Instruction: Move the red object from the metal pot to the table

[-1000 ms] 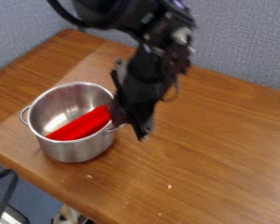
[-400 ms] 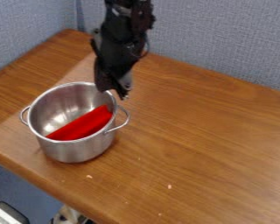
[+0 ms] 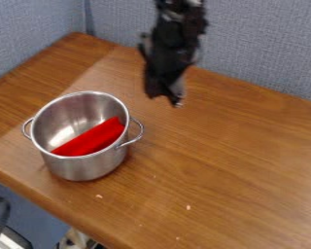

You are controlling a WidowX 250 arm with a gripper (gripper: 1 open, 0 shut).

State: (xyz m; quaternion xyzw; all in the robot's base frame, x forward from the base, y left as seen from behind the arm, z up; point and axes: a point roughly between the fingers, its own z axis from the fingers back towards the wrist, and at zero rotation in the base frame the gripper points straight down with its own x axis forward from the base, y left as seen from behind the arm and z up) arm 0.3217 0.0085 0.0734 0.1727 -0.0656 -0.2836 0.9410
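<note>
The red object (image 3: 90, 139) lies flat inside the metal pot (image 3: 78, 135), leaning along its right inner wall. The shiny pot stands on the brown wooden table (image 3: 224, 175) at the left. My gripper (image 3: 169, 95) hangs from the black arm above the table, up and to the right of the pot and apart from it. Its fingers are shut with nothing between them.
A grey-blue fabric wall (image 3: 262, 44) rises behind the table. The table's front edge (image 3: 67, 219) runs diagonally at the lower left, with floor and cables below it.
The gripper has swung away from the pot's right rim, going up and to the right toward the back of the table. The red object and pot have not moved.
</note>
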